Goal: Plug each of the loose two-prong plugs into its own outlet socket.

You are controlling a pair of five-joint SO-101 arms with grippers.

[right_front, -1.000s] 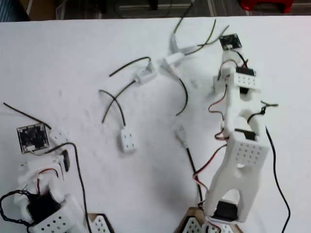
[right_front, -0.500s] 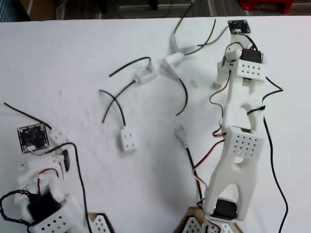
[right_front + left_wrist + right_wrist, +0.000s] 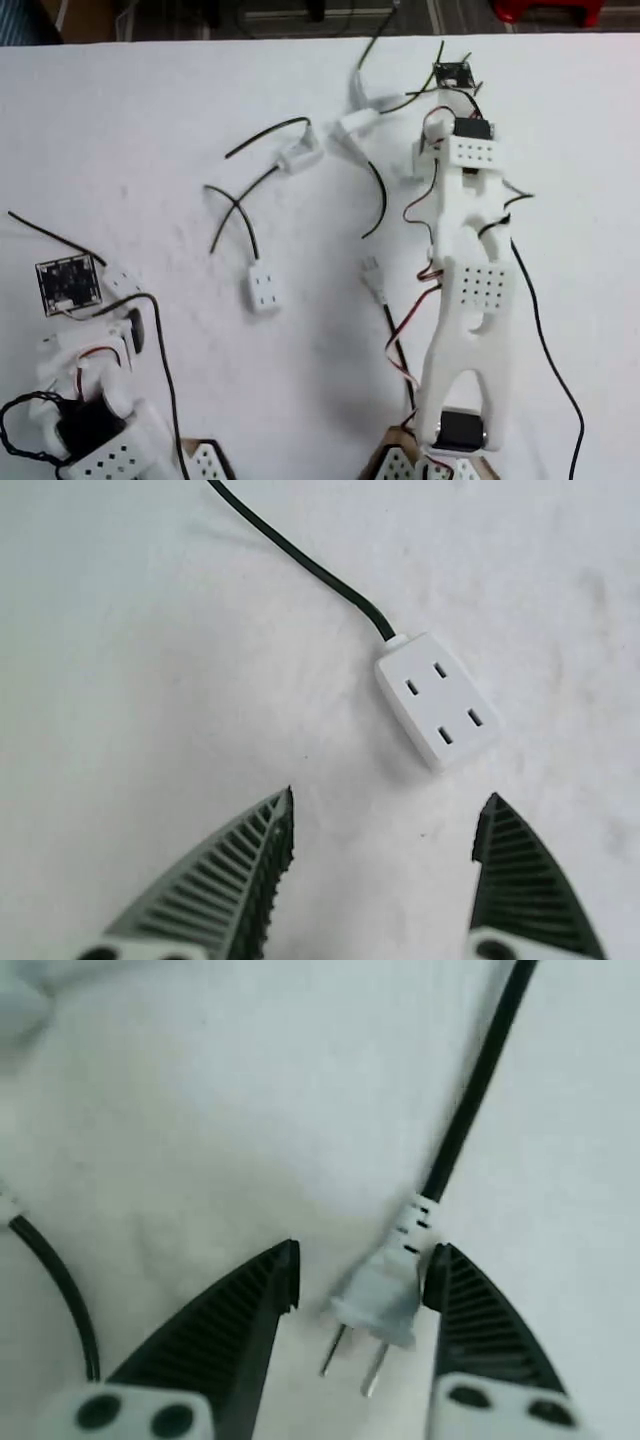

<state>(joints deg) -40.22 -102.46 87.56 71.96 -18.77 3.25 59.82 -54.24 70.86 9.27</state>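
at far side, right of centre: right gripper (image 3: 365,1252) swung left within last second, fingers apart astride two-prong plug (image 3: 382,1295), unclamped. grasp judged next. left gripper (image 3: 385,810) fingers apart before outlet socket (image 3: 437,700).

White table (image 3: 120,110): matte top, faint grey smudges and speckles. Red object (image 3: 545,10): beyond table's far edge, near its right end, cut off by frame. Brown surface (image 3: 85,15): beyond table's far edge, near its left end. Dark floor strip (image 3: 250,18): along table's far edge, between those two.
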